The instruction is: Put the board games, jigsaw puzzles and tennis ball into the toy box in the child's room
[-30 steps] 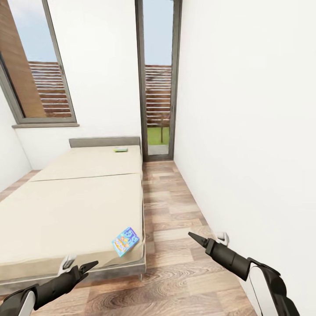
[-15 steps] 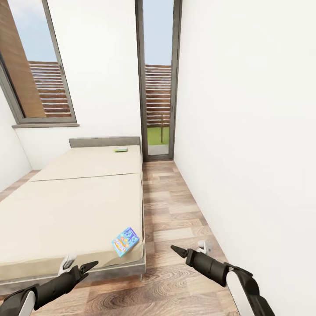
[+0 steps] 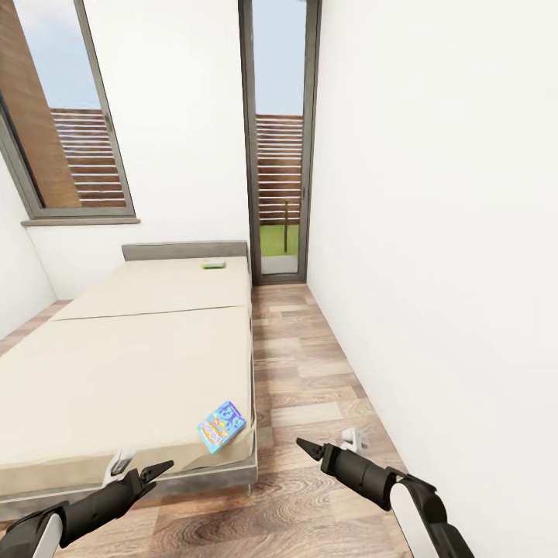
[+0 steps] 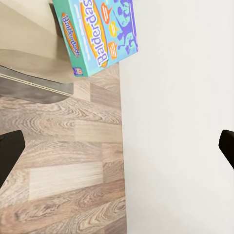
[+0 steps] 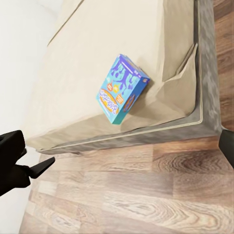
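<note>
Currently the blue board game [image 3: 222,425] lies at the near corner of the bed [image 3: 132,364], slightly overhanging the edge; the green board game [image 3: 213,264] lies far up by the headboard [image 3: 184,250]. Left gripper [image 3: 143,465] hovers low in front of the bed's foot, jaws spread, empty. Right gripper [image 3: 329,446] hangs over the wood floor [image 3: 302,364] beside the bed, jaws also parted and empty, apart from the blue box.
</note>
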Motion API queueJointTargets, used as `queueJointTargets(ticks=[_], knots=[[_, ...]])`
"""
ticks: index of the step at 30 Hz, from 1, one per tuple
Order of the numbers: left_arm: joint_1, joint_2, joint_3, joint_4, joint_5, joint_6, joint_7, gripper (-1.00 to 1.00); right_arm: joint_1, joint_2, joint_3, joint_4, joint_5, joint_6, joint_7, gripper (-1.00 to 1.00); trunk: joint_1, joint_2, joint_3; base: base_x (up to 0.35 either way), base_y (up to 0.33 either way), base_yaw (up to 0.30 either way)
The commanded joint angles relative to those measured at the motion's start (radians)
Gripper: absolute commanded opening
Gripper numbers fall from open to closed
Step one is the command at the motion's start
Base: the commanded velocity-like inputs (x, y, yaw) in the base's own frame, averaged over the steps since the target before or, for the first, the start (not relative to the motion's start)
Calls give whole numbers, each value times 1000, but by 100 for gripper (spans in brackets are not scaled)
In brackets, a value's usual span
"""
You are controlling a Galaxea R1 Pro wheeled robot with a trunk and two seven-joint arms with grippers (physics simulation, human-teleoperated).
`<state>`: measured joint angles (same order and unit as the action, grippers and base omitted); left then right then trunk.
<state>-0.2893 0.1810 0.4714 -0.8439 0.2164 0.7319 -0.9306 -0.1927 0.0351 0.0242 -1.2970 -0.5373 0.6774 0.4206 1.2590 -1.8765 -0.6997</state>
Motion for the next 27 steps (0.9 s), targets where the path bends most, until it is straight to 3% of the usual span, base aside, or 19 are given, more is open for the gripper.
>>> queueJointTargets(ticks=[1, 11, 27], knots=[[-1, 0, 1, 0, 3, 6, -2, 100, -1, 0, -1, 0, -3, 5, 0, 100, 0, 0, -1, 0, 0, 0], [-1, 1, 1, 0, 3, 6, -2, 100, -1, 0, 0, 0, -4, 4, 0, 100, 0, 0, -1, 3, -11, 0], [-1, 0, 1, 0, 4, 6, -3, 100, -1, 0, 0, 0, -4, 5, 0, 100, 0, 0, -1, 52, -113, 0]])
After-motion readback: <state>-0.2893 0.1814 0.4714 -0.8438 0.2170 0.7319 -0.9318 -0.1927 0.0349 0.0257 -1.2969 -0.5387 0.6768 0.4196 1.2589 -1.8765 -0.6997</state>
